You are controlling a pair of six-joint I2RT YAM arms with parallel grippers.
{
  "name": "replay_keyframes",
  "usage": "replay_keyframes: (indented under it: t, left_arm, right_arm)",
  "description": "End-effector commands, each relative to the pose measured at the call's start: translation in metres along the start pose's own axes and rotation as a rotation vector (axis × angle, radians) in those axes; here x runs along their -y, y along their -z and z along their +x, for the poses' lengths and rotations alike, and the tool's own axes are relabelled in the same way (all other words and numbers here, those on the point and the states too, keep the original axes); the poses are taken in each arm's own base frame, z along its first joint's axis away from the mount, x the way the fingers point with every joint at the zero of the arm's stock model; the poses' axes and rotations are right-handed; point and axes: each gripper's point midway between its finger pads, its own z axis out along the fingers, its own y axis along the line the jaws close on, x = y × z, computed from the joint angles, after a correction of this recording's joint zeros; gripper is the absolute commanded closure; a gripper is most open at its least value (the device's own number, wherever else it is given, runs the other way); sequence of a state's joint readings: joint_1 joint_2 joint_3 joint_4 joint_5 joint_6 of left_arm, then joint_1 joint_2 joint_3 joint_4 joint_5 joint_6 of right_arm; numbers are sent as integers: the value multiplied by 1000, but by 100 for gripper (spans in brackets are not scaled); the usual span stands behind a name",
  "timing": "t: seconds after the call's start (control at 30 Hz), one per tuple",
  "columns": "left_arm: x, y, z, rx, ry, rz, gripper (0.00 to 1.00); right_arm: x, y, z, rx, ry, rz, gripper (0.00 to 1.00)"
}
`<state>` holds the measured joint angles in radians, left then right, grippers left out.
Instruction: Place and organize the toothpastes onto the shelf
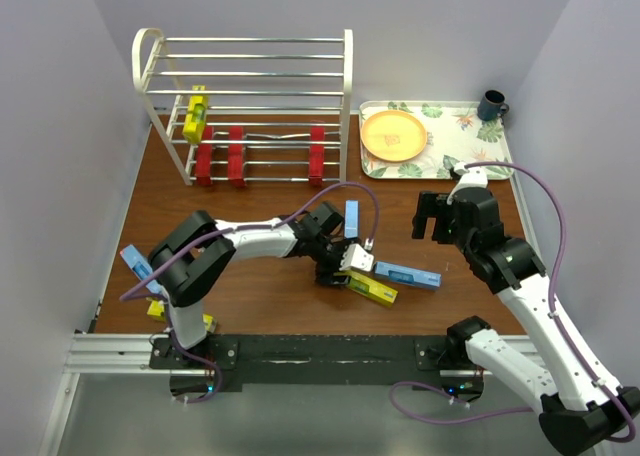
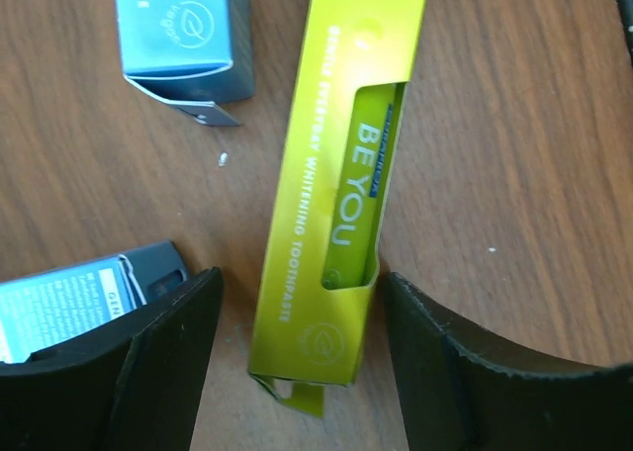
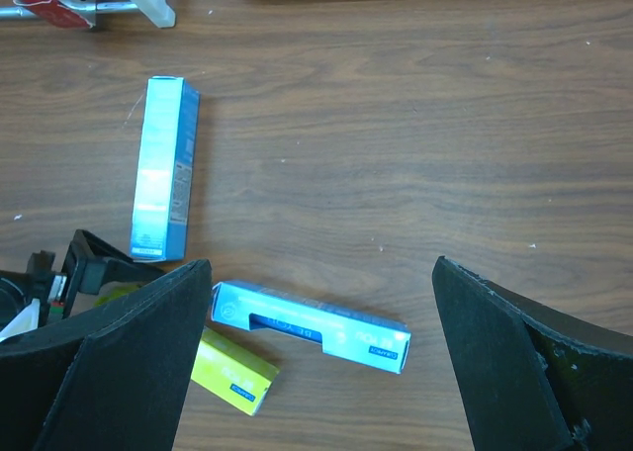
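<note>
A: Top view. What's the shelf like?
B: White wire shelf [image 1: 245, 76] at 11 o'clock, thin horiz. bars, rounded end frames. Three red cartons [image 1: 236, 156] lie across the low tier, and one yellow carton [image 1: 196, 116] sits a tier up at the left end.

A: And the table?
B: Brown wood-grain table [image 1: 250, 306]. The left gripper [image 1: 352, 261] is mid-table over a lime carton [image 1: 372, 289]. A windowed blue carton [image 1: 408, 274] lies at the lime one's 2 o'clock and a plain blue carton [image 1: 351, 216] at the gripper's 12. The right gripper [image 1: 432, 216] hovers w/ nothing in it. Floral tray [image 1: 440, 166] at 1 o'clock.

A: Left wrist?
B: Matte black curved fingers [image 2: 168, 362], spread, either side of the lime carton's near end; not clamped. Print reads "BE YOU" and "EVERYDAY WHITENING TOOTHPASTE". There's a cut-out window and the end flap is bent open. A blue carton end [image 2: 183, 26] at 11 has a leaf logo. The text on the blue box at 8 is too small to read.

A: Right wrist?
B: Its fingers are wide apart and the windowed carton shows between them at 6. A red corner and the shelf foot show at 11.

A: Differences?
B: Readable print shows in the left wrist only, and the shelf tiers in the top view only.
</note>
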<state>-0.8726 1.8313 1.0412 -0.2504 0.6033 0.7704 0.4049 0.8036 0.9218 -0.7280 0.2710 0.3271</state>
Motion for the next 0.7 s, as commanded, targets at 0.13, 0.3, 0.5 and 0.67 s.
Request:
replay_keyframes:
  t: [0.13, 0.3, 0.5, 0.67]
  left_arm:
    - [5, 3, 4, -10, -21, 0, 38]
    - [18, 10, 11, -17, 8, -5, 43]
    - [33, 25, 13, -2, 33, -44, 54]
    - [32, 35, 4, 47, 37, -110, 64]
  right_arm:
    - [-4, 7, -17, 50, -15, -19, 1]
    - [-8, 3, -18, 57, -29, -32, 1]
    - [-13, -7, -23, 61, -34, -39, 2]
    - [-21, -14, -26, 63, -57, -60, 2]
